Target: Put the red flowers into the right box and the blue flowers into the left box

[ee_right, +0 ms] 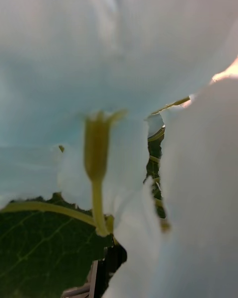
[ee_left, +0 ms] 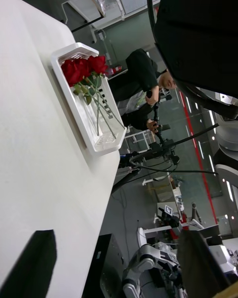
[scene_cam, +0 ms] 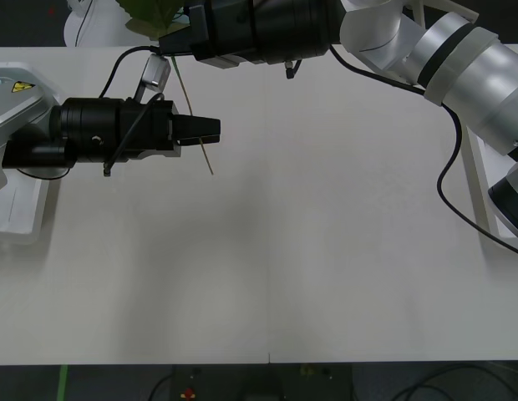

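Right pincer [scene_cam: 171,43] grips a blue flower's stem [scene_cam: 195,125] (petals crowd its camera) — left pincer [scene_cam: 210,129] empty, parted.

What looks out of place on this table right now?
Nothing spilled or damaged. The red flowers lie tidily in the right box. One thin stem slants down from near the right claw, past the left claw.

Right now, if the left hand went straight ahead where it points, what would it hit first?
Probably the right box holding the red flowers, across the table; the left hand points at it.
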